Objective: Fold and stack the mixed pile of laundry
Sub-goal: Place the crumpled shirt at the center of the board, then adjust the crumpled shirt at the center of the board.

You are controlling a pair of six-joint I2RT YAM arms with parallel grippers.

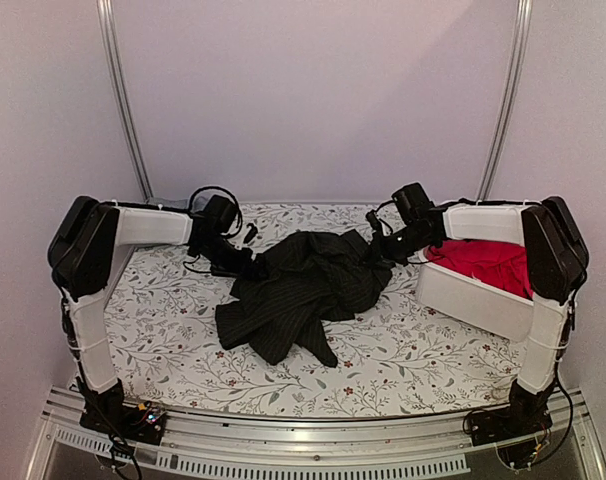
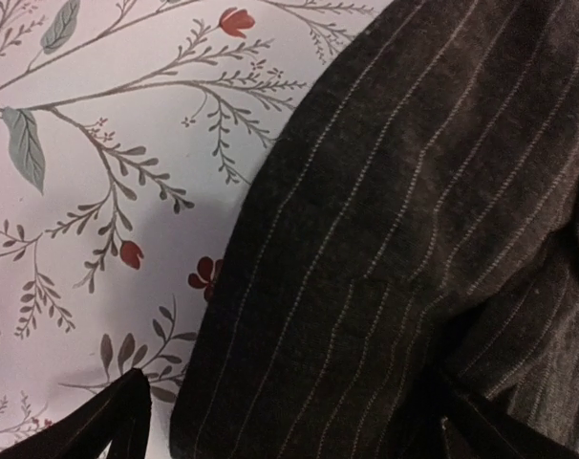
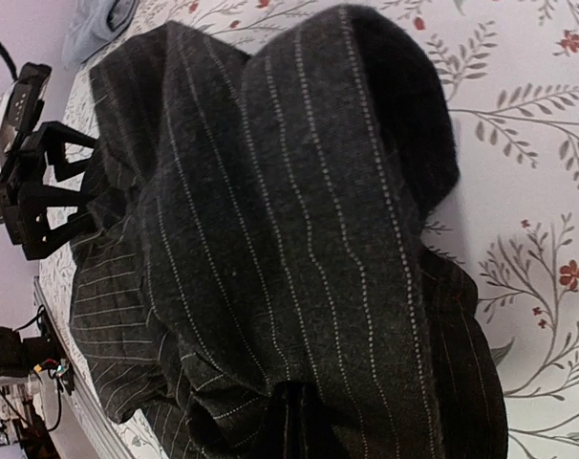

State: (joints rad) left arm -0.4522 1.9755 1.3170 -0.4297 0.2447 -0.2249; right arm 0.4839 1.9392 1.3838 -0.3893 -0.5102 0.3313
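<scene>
Floral-patterned cloth covers the surface (image 1: 423, 350) from edge to edge. A black pinstriped shirt (image 1: 303, 290) lies crumpled at its centre, one sleeve-like end trailing toward the near edge. A white plastic bin (image 1: 473, 300) stands tilted at the right side of the surface, just beside the shirt, with a bright red-pink cloth (image 1: 483, 262) inside it.

The left fingers (image 1: 247, 266) sit at the shirt's upper left edge. The left wrist view shows their state: the two tips (image 2: 117, 421) are spread wide, one over the bare floral cover, the other over the pinstriped fabric, with the shirt's edge running between them.

The right fingers (image 1: 376, 245) meet the shirt's upper right end. In the top view their state cannot be read. The right wrist view shows the fabric raised in a hump (image 3: 299, 191) and gathered to a point at the bottom centre, where the fingers are pressed together on a fold; the tips themselves are buried in the cloth.

The right wrist and top views show a pale blue cloth (image 3: 98, 24) at the far corner of the surface, well apart from the shirt.
</scene>
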